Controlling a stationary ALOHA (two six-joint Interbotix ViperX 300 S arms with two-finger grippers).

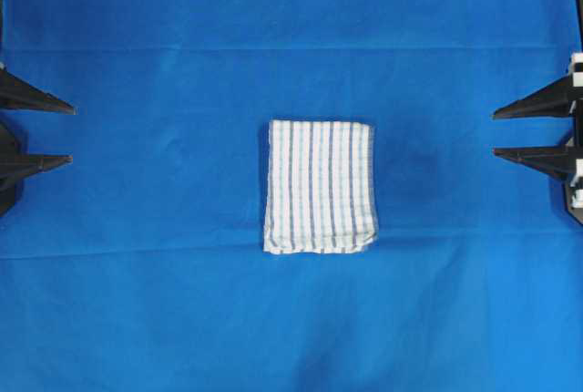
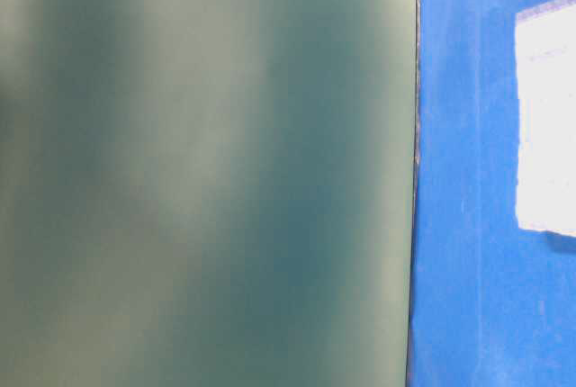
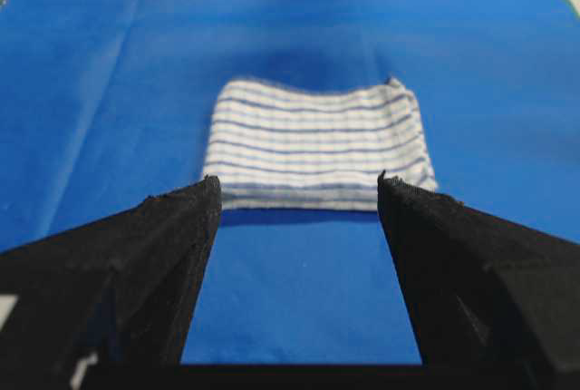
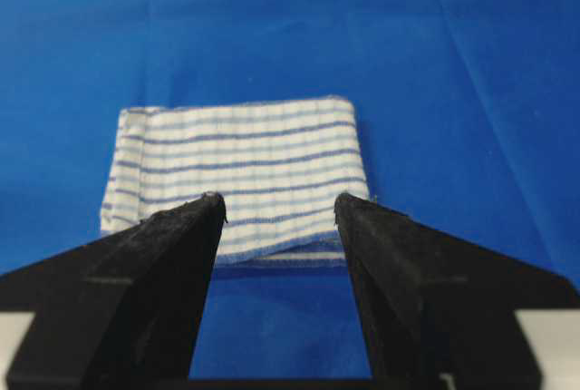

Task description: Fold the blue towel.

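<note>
A plain blue covering (image 1: 137, 319) is stretching across the whole tabletop, running under and between the left claw (image 1: 72, 135) and the right claw (image 1: 495, 134). Two long creases are crossing it from one claw's side to the other. Soft, even light is falling on it, leaving a faint darker patch nearer the right claw. In the table-level view a blurred dull-green surface (image 2: 207, 171) is bordering the covering's edge.

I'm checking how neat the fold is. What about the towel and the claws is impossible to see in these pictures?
- Towel: layers underneath are hidden by its top layer in the overhead view.
- Table-level view: towel washed out white, cut off by the right edge; a blurred green surface fills most of the view.
- Left claw and right claw: arms cut off by the overhead edges.
</note>
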